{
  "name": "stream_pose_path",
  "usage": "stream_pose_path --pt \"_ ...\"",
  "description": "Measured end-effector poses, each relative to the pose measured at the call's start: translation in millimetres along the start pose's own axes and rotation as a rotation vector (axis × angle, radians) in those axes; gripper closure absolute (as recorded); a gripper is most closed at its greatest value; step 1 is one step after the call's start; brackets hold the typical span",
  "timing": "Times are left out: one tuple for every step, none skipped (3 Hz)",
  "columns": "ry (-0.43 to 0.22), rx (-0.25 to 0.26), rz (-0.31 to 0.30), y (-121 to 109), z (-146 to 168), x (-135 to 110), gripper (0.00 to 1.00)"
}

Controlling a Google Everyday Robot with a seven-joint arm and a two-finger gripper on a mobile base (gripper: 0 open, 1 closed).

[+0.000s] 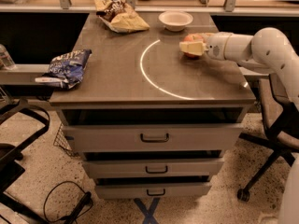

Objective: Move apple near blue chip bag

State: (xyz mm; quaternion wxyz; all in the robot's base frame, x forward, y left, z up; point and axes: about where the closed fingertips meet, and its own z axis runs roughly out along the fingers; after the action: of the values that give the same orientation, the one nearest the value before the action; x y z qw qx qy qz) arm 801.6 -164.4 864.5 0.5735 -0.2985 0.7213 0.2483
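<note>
At the right side of the surface (154, 85), the hand (192, 48) appears clenched around the apple (190, 38), though it hides much of the fruit. The blue chip bag (67, 68) lies well apart, at the left edge. The carry should run leftwards, low and level, ending just beside the bag without nudging it off the edge.

From my station, the round red-orange apple (188, 38) is mostly hidden behind the pale gripper (193, 48) at the grey table's right side; I cannot tell whether it is gripped. The white robot arm (275, 45) runs off the right edge. I cannot read the white lettering on the shiny dark-blue chip bag (67, 68). A clear plastic bottle (4, 59) is cut off at the left edge.
</note>
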Motion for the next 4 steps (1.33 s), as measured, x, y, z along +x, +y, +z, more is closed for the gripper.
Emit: stream_pose_path --pt "-0.007 -0.012 -0.053 6 -7 -40 1.00" --pt "-0.022 -0.036 -0.080 18 -10 -63 1.00" --pt "-0.051 -0.067 -0.116 56 -27 -82 1.00" --pt "-0.042 -0.121 -0.113 97 -24 -71 1.00"
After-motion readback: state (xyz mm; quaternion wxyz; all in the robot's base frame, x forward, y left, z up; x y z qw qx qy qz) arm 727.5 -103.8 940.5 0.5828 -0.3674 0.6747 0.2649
